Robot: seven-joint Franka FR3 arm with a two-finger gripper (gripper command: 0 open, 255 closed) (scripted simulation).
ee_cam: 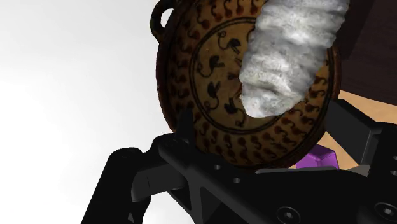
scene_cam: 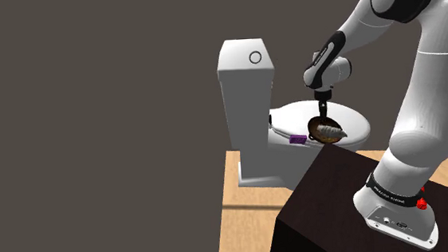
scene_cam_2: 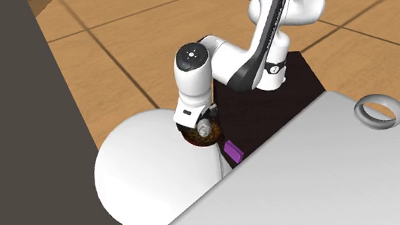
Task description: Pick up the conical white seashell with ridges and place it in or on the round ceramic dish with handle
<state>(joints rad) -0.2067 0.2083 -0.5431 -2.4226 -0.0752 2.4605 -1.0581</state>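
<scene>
The ridged white conical seashell (ee_cam: 286,57) lies on the round brown patterned dish (ee_cam: 191,70), which has a small loop handle at its rim. The dish (scene_cam: 320,128) sits on the closed white toilet lid (scene_cam: 356,119), with the shell (scene_cam: 333,131) across it. My black gripper (scene_cam: 323,109) hangs just above the dish, pointing down. In the wrist view the gripper (ee_cam: 261,114) is open, its fingers (ee_cam: 186,124) standing apart and touching nothing. From the second exterior view, the hand (scene_cam_2: 203,121) covers the far part of the dish (scene_cam_2: 193,138).
A small purple object (scene_cam: 298,139) lies on the toilet beside the dish. The white tank (scene_cam: 243,80) with a round flush button (scene_cam_2: 377,110) rises behind the lid. The dark stand (scene_cam: 331,210) is close in front, on a wooden floor (scene_cam: 244,224).
</scene>
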